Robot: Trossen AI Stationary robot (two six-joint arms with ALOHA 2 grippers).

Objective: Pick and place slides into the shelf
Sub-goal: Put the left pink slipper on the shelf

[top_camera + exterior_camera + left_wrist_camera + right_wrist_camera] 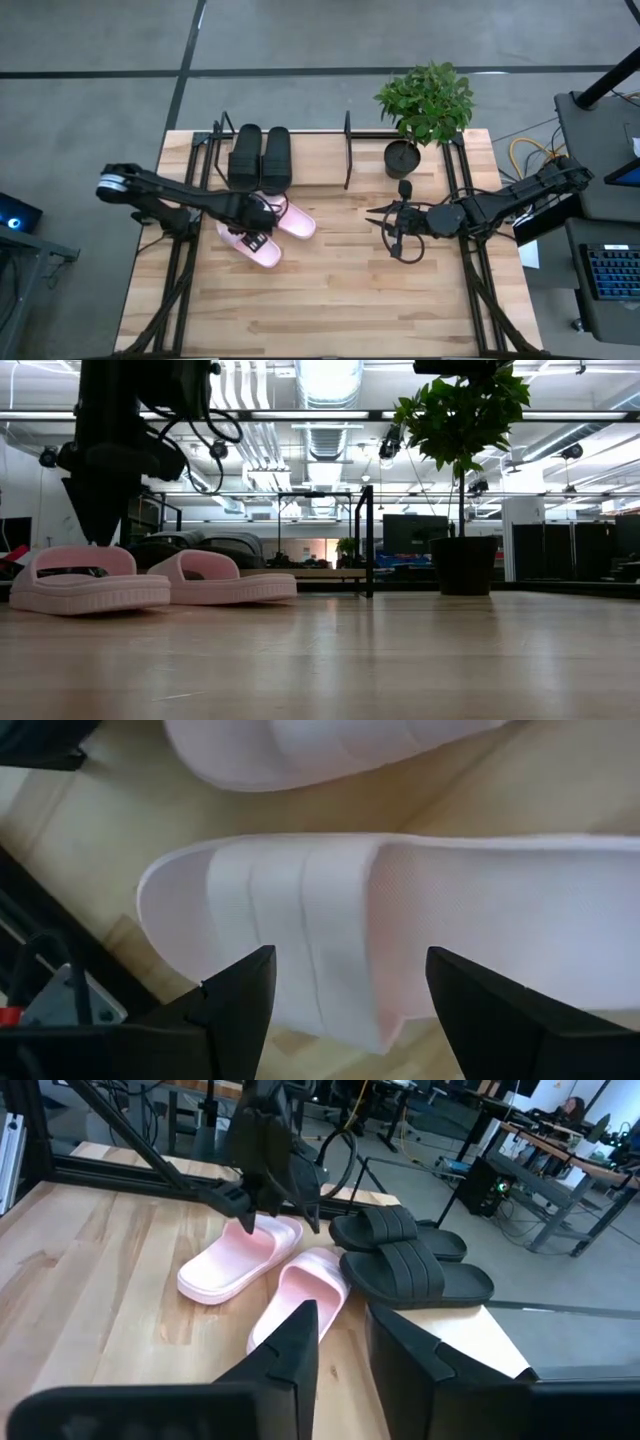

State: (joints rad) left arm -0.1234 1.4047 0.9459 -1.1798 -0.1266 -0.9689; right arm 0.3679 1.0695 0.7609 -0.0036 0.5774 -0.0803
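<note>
pink slides (150, 582) left | dark arm (105, 450) above | plant (462, 490) right, possibly potted

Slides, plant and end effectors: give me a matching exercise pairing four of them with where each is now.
Things:
1. black slides
2. pink slides
3. potted plant
4. right end effector

Places:
A. at the table's far right corner
B. on the shelf board
C. over bare tabletop, empty
D. on the table under the left end effector

Pairs: 1-B, 2-D, 3-A, 4-C
</note>
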